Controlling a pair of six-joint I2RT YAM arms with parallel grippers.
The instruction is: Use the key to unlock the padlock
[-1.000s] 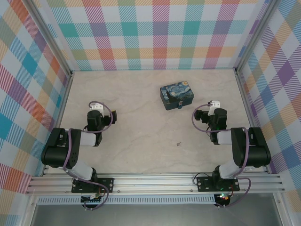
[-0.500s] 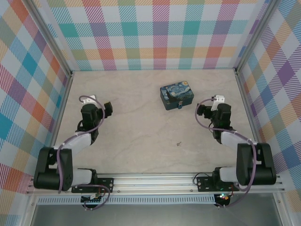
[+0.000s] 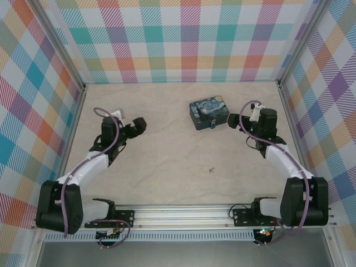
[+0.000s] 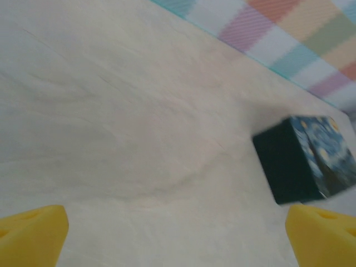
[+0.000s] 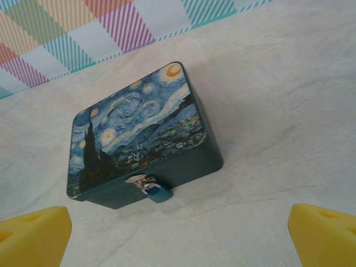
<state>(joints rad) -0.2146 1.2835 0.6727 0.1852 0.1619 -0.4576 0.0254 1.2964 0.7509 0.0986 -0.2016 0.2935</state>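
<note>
Blue-bodied padlock (image 5: 157,192) hangs off the silvery hasp (image 5: 137,179) on the tin's (image 5: 139,133) near face. From the right gripper (image 5: 178,239) it's dead ahead, a touch left of centre, resting at the foot of the tin wall. Shackle looks closed through the hasp; keyhole side not visible.

Key (image 3: 211,169) is a dark sliver, alone on the table (image 3: 167,167). It lies well apart from the padlock, on the base side. Too small to call its long axis.

The relation that matters is key vs. grippers:
- right gripper (image 3: 232,118): in motion just beside the tin's right end, pointing at it. Key is behind it, toward its own base and slightly to its left. This is the nearer arm.
- left gripper (image 3: 139,125): key is off to its right and back toward the bases, clearly further. The tin (image 4: 306,161) sits ahead-right of its fingers.

Both sets of jaws are spread wide and hold nothing. Yellow fingertips (image 5: 33,233) sit at the frame corners with bare table between.

My read: nothing is started and the key has not been picked up. The right arm is aimed at the padlock, not the key, so it would have to pull back to fetch it. A flat sliver on a flat table looks like an awkward pinch.
</note>
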